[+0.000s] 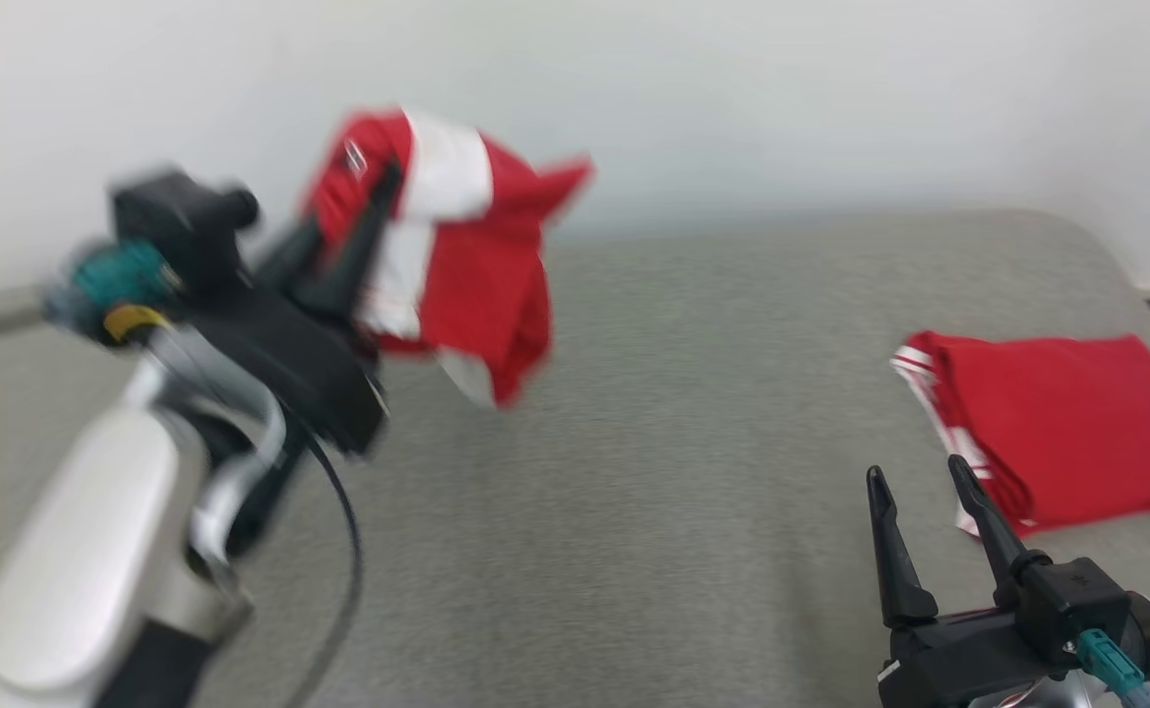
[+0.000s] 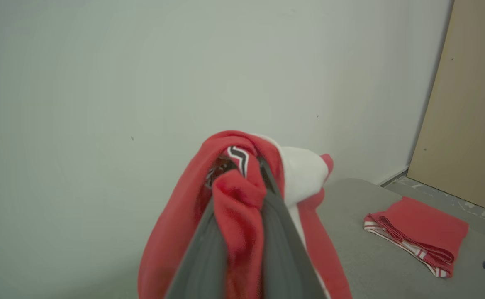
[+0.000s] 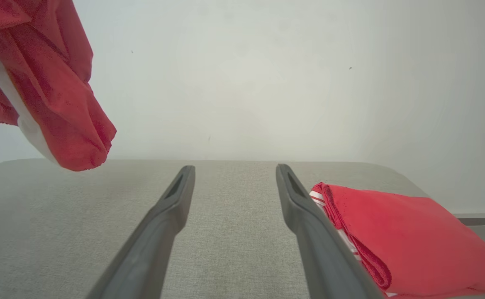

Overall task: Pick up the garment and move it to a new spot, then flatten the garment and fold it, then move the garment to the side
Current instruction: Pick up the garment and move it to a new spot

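A red and white garment (image 1: 456,265) hangs bunched in the air above the left part of the grey padded table (image 1: 653,442), blurred by motion. My left gripper (image 1: 363,211) is shut on the garment's upper part. In the left wrist view the red cloth (image 2: 238,207) is pinched between the two dark fingers (image 2: 279,249) and drapes around them. The hanging garment (image 3: 51,95) also shows at the upper left of the right wrist view. Low at the front right, my right gripper (image 1: 919,482) stands open with nothing between its fingers (image 3: 171,207).
A second red garment (image 1: 1057,433), folded, with white striped trim, lies at the table's right edge, just right of my right gripper. A pale wall (image 1: 732,98) stands behind the table. A beige panel (image 2: 470,104) leans at the far right.
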